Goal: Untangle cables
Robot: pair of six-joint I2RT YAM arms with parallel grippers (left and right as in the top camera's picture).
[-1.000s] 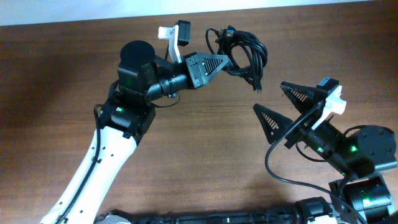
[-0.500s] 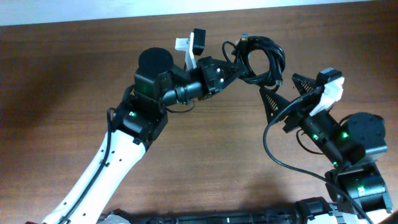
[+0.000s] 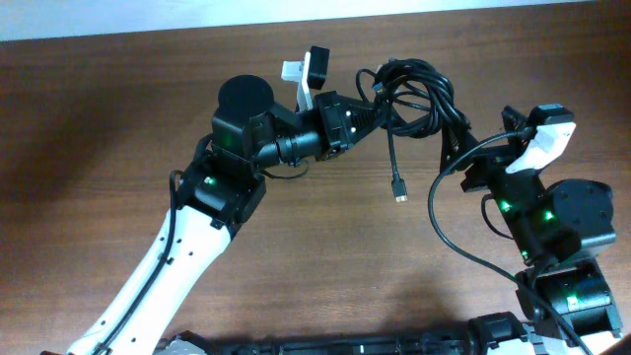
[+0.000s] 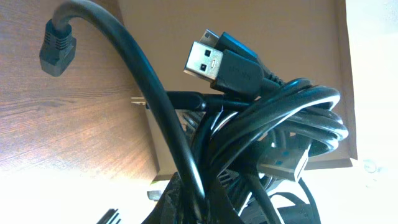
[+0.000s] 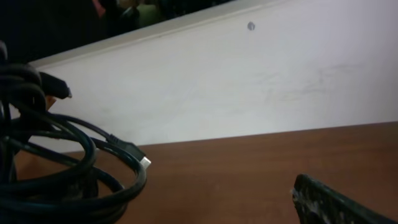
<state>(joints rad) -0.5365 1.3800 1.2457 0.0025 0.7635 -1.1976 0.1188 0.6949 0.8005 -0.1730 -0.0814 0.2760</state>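
Note:
The cables (image 3: 419, 91) are a knotted bundle of thin black cords held up over the far middle of the brown table (image 3: 89, 148). My left gripper (image 3: 370, 111) is shut on the bundle's left side. In the left wrist view the cords (image 4: 261, 130) run down between its fingers (image 4: 205, 208), and a silver USB plug (image 4: 204, 59) sticks out at the top. One loose cord hangs down to a small plug (image 3: 399, 194). My right gripper (image 3: 475, 138) is open at the bundle's right side. Its wrist view shows the loops (image 5: 56, 168) at left and one finger (image 5: 336, 205) at right.
A pale wall (image 5: 249, 81) runs along the table's far edge just behind the bundle. The left arm's body (image 3: 227, 148) reaches in from the lower left, and the right arm's base (image 3: 562, 227) stands at the lower right.
The left gripper carried the bundle to the right and then held still. The right gripper moved up to the bundle's right side. One cord end has dropped loose and hangs down.

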